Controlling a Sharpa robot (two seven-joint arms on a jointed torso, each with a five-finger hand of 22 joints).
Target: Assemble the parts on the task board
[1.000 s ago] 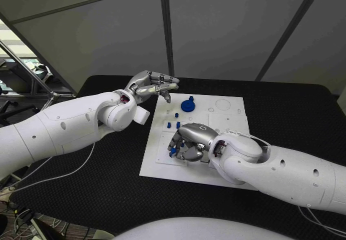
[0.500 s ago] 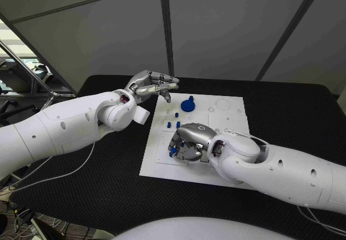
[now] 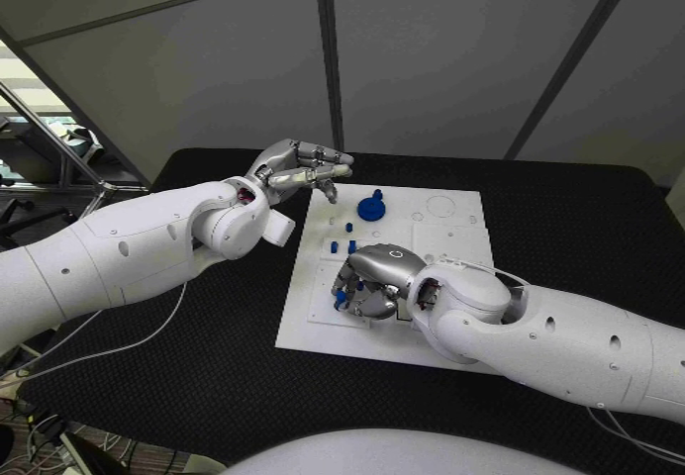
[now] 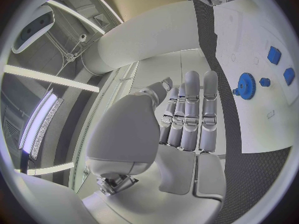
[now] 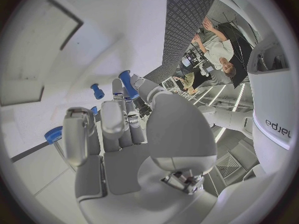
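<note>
**Right hand low on the board, left hand idle at the board's far corner**

We see the task board (image 3: 383, 327), a white rectangular plate with shallow recesses and outlined circles, lying in the middle of the frame in the head view. A blue gear (image 3: 371, 209) sits in its upper part with a small blue peg (image 3: 378, 193) just above it. Three more small blue parts (image 3: 344, 240) stand between the gear and the right hand.

The right hand (image 3: 374, 287) is curled down over the board's centre. In the right wrist view its fingers (image 5: 121, 112) press around a blue peg-shaped part (image 5: 129, 84), so we read it as pinching that part. A second blue peg (image 5: 97, 91) stands just beside it on the board, and a blue toothed piece (image 5: 54, 133) shows near another fingertip.

The left hand (image 3: 297, 166) hovers at the board's upper-left corner, fingers side by side and loosely bent, holding nothing; the left wrist view shows them (image 4: 190, 114) straight and together.

The black table (image 3: 214, 356) has a textured surface. Grey wall panels (image 3: 429, 69) stand behind it.
</note>
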